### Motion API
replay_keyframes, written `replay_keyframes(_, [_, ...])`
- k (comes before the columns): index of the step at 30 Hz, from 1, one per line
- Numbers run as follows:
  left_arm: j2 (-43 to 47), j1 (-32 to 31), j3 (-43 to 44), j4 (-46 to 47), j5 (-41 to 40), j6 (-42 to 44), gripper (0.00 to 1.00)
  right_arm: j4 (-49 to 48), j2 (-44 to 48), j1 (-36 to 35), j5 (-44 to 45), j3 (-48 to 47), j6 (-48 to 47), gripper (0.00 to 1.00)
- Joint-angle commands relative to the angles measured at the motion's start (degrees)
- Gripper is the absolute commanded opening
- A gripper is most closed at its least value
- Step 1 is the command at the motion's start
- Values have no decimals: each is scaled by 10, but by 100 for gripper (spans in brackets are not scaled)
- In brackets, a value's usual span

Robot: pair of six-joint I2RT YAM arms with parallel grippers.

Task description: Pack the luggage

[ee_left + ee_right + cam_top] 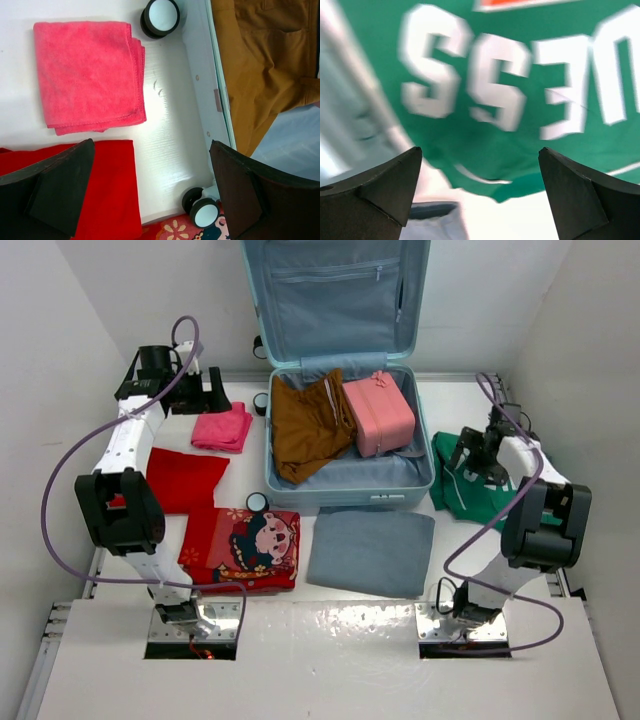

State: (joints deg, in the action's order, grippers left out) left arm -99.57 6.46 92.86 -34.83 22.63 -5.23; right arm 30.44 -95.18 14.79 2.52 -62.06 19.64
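Black fingers (60, 190) of your L gripper (152, 167) fill the bottom of the L wrist view. They are spread wide w/ nothing btwn them. Under the gap is bare white table (170, 140), w/ a folded pink towel (87, 75) on one side and the pale rim of the luggage (200, 85) on the other. Two wheels (162, 15) show along that rim. A red cloth (110, 190) is partly hidden behind one finger.

Top view: luggage (372, 478) lies open at centre-rear of the table, base flat, lid (335, 310) standing up. It sits btwn your two grippers, just right of the L gripper (205, 395) and just left of the R gripper (472, 455), apart from both. Inside, a brown garment (310, 425) takes the left half and a pink boxy case (377, 415) the right; the two touch.

R gripper (480, 170) is also released, jaws wide, grasping nothing. It hovers low over a green garment (510, 75) w/ white letters, which lies on the table just beside the luggage's right wall. R wrist view is blurred.

In front of the luggage lie a grey-blue folded cloth (370, 550) and, beside it, a red printed cloth (245, 545) w/ a cartoon face.
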Motion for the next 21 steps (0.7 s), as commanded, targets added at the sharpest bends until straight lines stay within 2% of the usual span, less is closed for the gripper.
replay_keyframes(1, [2, 5, 23, -5, 5, -7, 100, -36, 15, -28, -21, -25, 8, 98])
replay_keyframes(8, [2, 5, 23, -10, 5, -7, 100, -48, -54, -54, 2, -48, 89, 98])
replay_keyframes(16, [2, 10, 23, -21, 0, -2, 100, -59, -126, -97, 53, -57, 90, 98])
replay_keyframes(21, [2, 21, 28, -21, -6, -2, 100, -43, -157, -99, 95, -61, 98, 95])
